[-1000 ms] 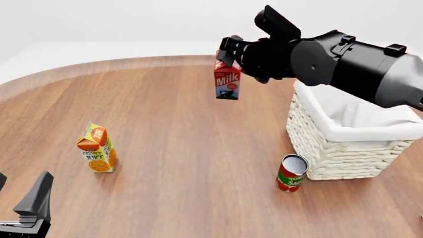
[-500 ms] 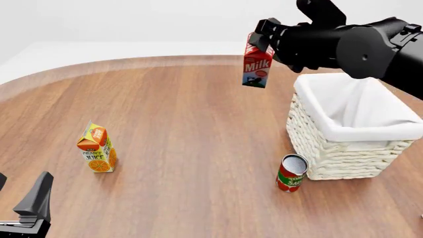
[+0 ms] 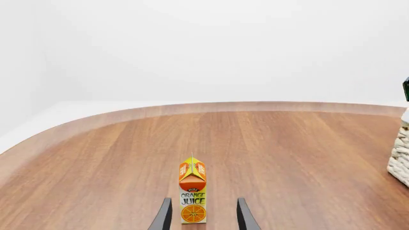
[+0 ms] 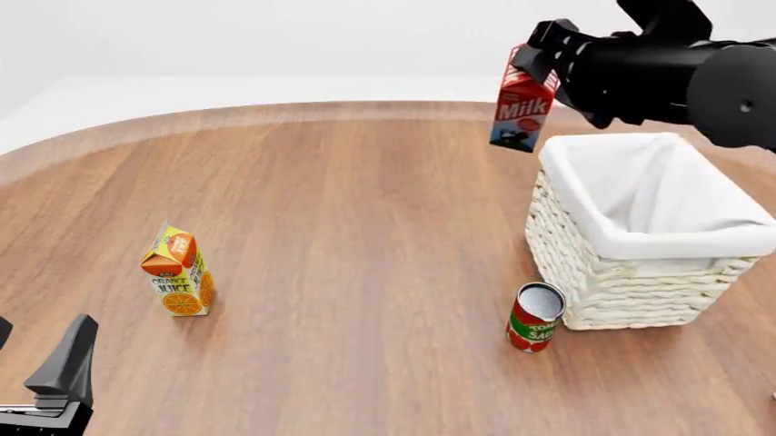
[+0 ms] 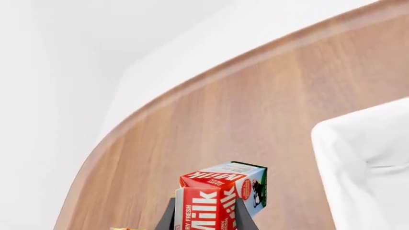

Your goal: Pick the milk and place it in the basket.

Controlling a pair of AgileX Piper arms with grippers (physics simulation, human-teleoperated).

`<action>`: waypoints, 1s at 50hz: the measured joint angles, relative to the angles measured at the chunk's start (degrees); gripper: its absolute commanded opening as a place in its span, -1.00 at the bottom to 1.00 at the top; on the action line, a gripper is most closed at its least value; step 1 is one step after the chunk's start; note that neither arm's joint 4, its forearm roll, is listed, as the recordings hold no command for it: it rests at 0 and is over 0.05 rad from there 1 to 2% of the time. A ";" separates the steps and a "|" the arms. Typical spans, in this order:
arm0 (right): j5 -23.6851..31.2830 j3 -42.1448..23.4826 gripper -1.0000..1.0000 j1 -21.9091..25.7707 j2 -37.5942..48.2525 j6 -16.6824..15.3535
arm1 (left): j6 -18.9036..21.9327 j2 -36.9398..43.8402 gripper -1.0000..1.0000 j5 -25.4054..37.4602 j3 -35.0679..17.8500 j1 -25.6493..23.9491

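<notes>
Milk (image 4: 524,111) hangs pinched in right tool (image 4: 542,62), beside basket (image 4: 631,241).

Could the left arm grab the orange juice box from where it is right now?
Probably yes. The left gripper is open and points straight at the orange juice carton, which stands upright just past the fingertips. Only bare table lies between them, so a short push forward should do it.

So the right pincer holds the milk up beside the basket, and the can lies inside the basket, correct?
Not quite. The front view shows the can standing on the table outside the basket. The right pincer does hold the milk up beside it.
</notes>
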 measured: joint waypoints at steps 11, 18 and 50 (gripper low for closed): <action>0.12 1.55 -1.00 -3.04 -2.10 -0.10 | 0.00 0.00 1.00 0.00 0.00 0.00; 0.44 2.27 -1.00 -4.94 -3.19 -0.21 | 0.00 0.00 1.00 0.00 0.00 0.00; 2.00 4.43 -1.00 -13.28 -7.00 -0.58 | 0.00 0.00 1.00 0.00 0.00 0.00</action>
